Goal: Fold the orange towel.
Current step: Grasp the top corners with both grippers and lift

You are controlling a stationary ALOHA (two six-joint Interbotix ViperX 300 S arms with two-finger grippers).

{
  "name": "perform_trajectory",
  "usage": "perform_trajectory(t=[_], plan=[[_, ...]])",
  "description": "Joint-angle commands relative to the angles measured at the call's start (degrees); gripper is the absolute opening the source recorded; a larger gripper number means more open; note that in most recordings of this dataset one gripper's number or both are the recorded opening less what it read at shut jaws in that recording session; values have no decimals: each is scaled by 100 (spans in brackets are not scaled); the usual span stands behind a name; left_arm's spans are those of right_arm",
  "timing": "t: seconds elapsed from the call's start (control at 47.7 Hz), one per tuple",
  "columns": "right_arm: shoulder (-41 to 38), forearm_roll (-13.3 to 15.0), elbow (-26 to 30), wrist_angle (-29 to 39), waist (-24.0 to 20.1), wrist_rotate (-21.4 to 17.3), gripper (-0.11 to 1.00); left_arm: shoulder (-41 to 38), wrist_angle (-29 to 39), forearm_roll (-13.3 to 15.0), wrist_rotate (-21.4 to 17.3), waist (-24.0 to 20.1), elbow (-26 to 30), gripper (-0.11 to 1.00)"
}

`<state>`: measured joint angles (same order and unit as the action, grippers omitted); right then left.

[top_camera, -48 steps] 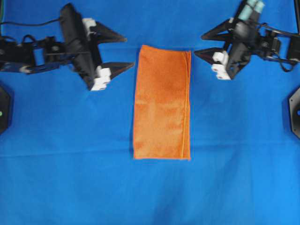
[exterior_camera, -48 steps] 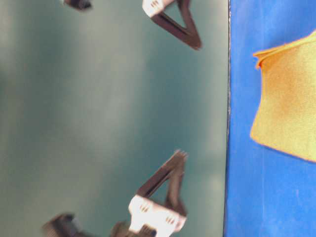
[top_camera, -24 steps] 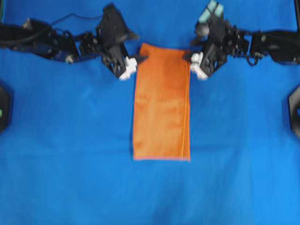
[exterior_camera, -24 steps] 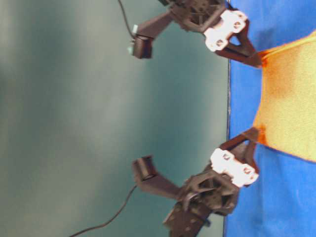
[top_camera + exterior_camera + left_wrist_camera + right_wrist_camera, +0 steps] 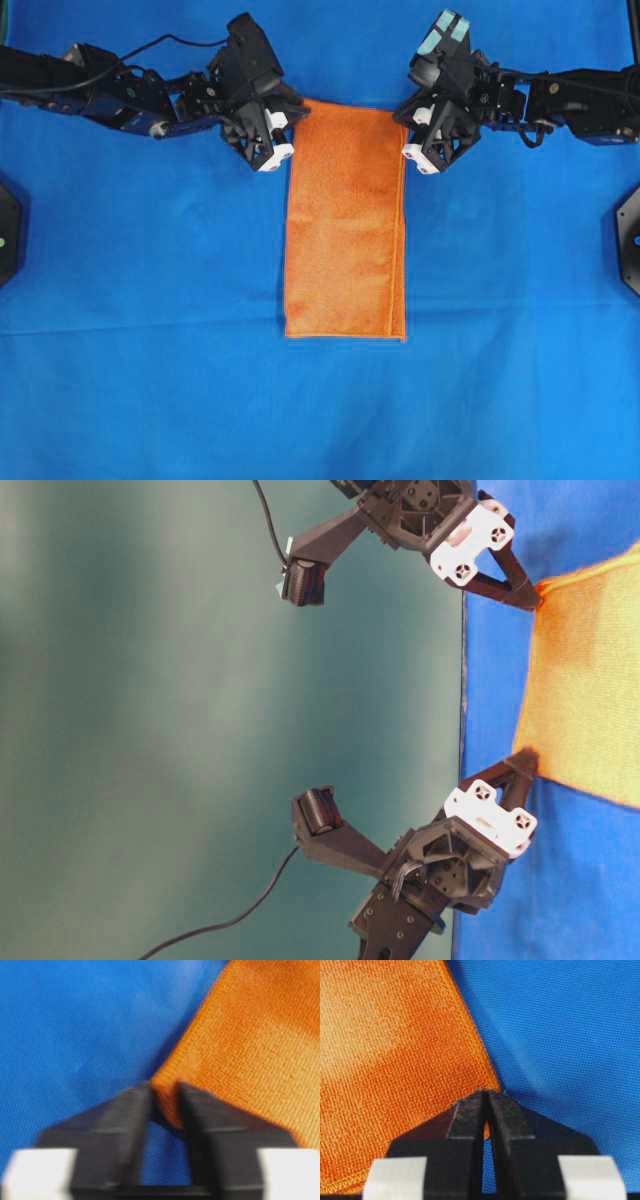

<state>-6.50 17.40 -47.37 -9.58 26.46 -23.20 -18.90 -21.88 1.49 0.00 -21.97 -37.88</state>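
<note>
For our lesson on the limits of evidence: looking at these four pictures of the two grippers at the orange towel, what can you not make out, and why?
- Overhead view: how many layers the bright-orange microfibre towel has; only its top shows.
- Table-level view: the towel's far end, cut off by the picture's right edge.
- Left wrist view: the pinched corner under the left gripper, hidden by its black fingers and blurred.
- Right wrist view: how much cloth the right gripper holds; its fingers cover the corner.

Bright orange towel [image 5: 345,220], fuzzy weave, stitched orange hem. Plain blue table [image 5: 150,380] covering. Black left gripper [image 5: 292,128] and right gripper [image 5: 402,118], white blocks.
</note>
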Motion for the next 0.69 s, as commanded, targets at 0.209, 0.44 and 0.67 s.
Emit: perform_trajectory(t=[0.209,0.44,0.67], plan=[[70,9,79,-53,-44,0,2,114,-9,9,0,62,44,2],[114,9,149,-26,-44,0,2,378,167,0,0,79,35,2],[527,9,70,44,-62,-35,2,800,396,9,0,105,-26,2]])
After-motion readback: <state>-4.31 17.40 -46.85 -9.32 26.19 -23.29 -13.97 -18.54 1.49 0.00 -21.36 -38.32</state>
